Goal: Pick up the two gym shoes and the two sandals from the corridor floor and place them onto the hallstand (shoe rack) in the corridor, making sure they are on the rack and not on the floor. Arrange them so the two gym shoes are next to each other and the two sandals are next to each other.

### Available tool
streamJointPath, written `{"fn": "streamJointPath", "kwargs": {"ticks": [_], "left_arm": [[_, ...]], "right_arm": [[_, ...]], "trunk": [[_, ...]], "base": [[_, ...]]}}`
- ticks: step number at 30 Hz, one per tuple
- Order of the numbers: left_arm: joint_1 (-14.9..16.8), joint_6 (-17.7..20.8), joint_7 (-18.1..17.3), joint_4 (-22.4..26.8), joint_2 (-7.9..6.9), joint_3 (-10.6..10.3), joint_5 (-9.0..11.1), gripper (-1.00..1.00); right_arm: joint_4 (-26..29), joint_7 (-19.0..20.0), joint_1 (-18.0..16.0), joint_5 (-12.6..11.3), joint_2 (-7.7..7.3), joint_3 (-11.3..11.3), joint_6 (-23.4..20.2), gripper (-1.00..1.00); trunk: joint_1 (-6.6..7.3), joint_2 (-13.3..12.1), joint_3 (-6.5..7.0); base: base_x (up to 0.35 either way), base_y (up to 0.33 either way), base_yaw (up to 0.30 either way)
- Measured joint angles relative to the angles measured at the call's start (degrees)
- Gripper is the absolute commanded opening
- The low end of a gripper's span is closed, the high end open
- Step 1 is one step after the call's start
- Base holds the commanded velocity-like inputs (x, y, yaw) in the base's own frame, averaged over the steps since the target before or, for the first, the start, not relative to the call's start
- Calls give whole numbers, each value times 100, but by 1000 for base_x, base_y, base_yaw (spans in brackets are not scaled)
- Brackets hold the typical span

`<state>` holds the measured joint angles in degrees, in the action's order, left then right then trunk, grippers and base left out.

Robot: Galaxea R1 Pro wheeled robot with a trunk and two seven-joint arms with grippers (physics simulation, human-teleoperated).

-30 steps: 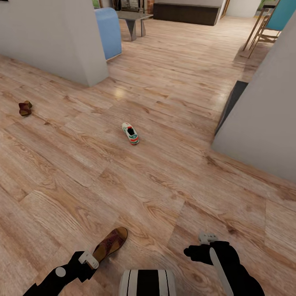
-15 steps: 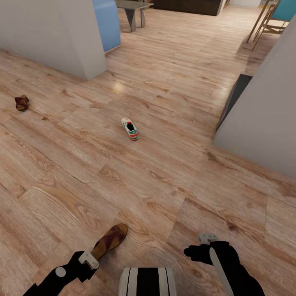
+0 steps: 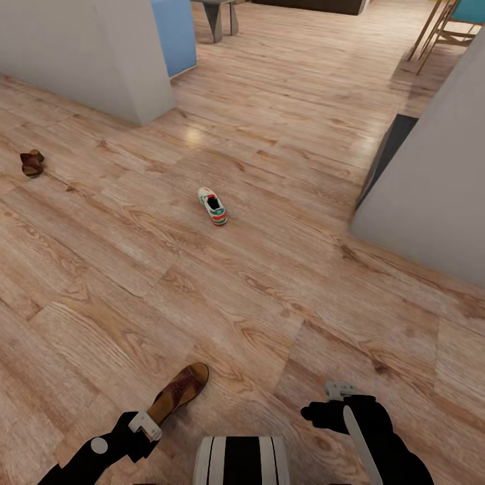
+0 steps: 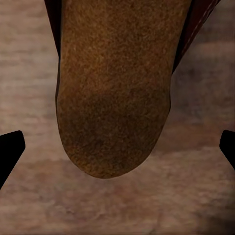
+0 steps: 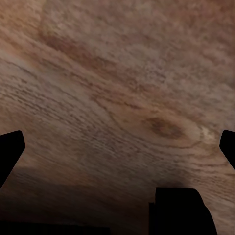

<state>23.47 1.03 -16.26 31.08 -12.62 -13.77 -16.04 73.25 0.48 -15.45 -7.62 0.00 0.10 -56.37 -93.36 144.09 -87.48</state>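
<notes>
Corridor floor (image 3: 269, 283): one gym shoe (image 3: 212, 205), one far sandal (image 3: 31, 162); my left gripper (image 3: 144, 426) is open over another sandal (image 3: 178, 392); right gripper (image 3: 340, 389) spread.

a home corridor: wood-plank floor (image 3: 283, 222), stray sneaker (image 3: 213, 205), blue armchair (image 3: 174, 34)

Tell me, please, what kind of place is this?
Probably a home corridor opening onto living space: wood-plank floor, pale walls, and shoes lying about, a sneaker and a sandal, with a chair beyond.

Grey wall corner (image 3: 128, 67) far left, blue armchair (image 3: 174, 34) behind it, wooden chair (image 3: 448, 30) far right.
</notes>
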Motion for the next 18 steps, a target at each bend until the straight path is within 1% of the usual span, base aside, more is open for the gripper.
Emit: {"fn": "streamJointPath", "kwargs": {"ticks": [4, 10, 18], "left_arm": [[0, 0, 2, 0, 0, 0, 0, 100], [0, -1, 8, 1, 4, 0, -1, 100], [0, 0, 32, 0, 14, 8, 0, 100]], "right_arm": [[0, 0, 0, -2, 0, 0, -3, 100], [-1, 0, 0, -2, 0, 0, -3, 100], [0, 0, 0, 1, 0, 0, -2, 100]], "trunk": [[0, 0, 0], [1, 0, 0], [0, 0, 0]], "base": [[13, 11, 0], [96, 90, 0], [7, 6, 0]]}}
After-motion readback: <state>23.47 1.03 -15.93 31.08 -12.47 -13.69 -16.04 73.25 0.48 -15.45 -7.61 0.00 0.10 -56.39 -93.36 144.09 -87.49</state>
